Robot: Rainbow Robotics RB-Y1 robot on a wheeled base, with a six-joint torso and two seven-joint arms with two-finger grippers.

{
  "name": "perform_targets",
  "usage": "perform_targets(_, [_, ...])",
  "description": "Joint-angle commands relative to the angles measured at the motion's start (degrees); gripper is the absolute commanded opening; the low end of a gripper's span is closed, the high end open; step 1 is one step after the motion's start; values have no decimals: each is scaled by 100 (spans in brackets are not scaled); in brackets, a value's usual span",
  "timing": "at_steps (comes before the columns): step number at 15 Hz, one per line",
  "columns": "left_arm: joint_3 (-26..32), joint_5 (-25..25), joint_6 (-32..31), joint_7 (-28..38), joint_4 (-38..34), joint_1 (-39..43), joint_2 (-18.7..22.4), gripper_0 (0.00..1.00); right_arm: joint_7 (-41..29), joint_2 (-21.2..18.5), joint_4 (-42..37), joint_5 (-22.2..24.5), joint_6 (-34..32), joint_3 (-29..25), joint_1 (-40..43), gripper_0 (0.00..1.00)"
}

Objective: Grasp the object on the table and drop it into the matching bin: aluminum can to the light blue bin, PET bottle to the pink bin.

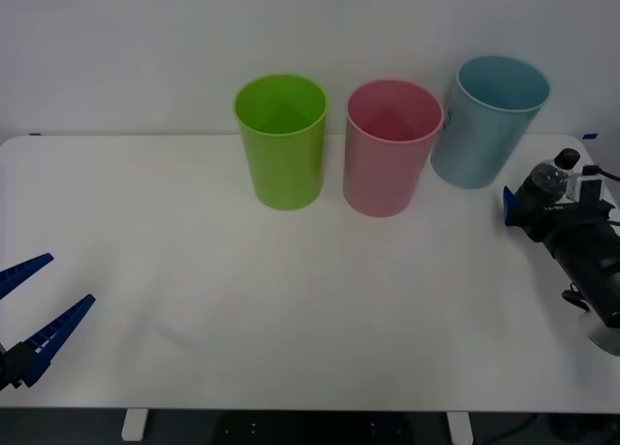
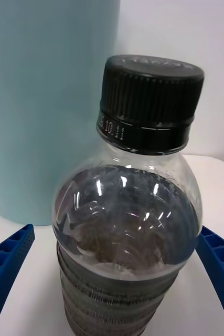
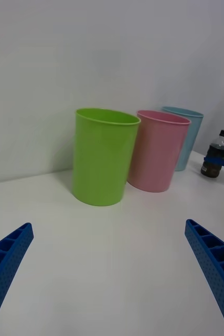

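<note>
The PET bottle point(image 1: 545, 185), small and clear with dark liquid and a black cap, stands upright on the white table point(image 1: 291, 300) near its right edge, just in front of the light blue bin point(image 1: 484, 125). My right gripper point(image 1: 536, 199) is open, with one blue finger on each side of the bottle point(image 2: 127, 210); the light blue bin point(image 2: 43, 105) rises close behind it. The pink bin point(image 1: 387, 154) stands left of the blue one. My left gripper point(image 1: 70, 278) hangs open over the table's front left corner, holding nothing.
A lime green bin point(image 1: 281, 144) stands left of the pink bin, the three in a row along the back edge by the white wall. From the left wrist, the bottle point(image 3: 214, 160) shows far off beside the bins. Bare tabletop spans the middle and front.
</note>
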Motion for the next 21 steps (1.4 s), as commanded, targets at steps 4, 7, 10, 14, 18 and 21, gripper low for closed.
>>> perform_targets(4, [0,0,0,0,0,0,0,100,44,-5,-1,-12,25,16,-7,100])
perform_targets(7, [0,0,0,0,0,0,0,100,79,-5,-1,-3,16,16,-7,0])
perform_targets(10, [0,0,0,0,0,0,0,100,105,-5,-1,-3,16,16,1,0])
perform_targets(14, [0,0,0,0,0,0,0,100,114,-5,-10,-12,-46,33,1,0])
perform_targets(18, [0,0,0,0,0,0,0,100,53,-5,-19,-39,-318,33,45,0])
perform_targets(21, [0,0,0,0,0,0,0,100,-88,-5,-502,-39,-415,77,362,0])
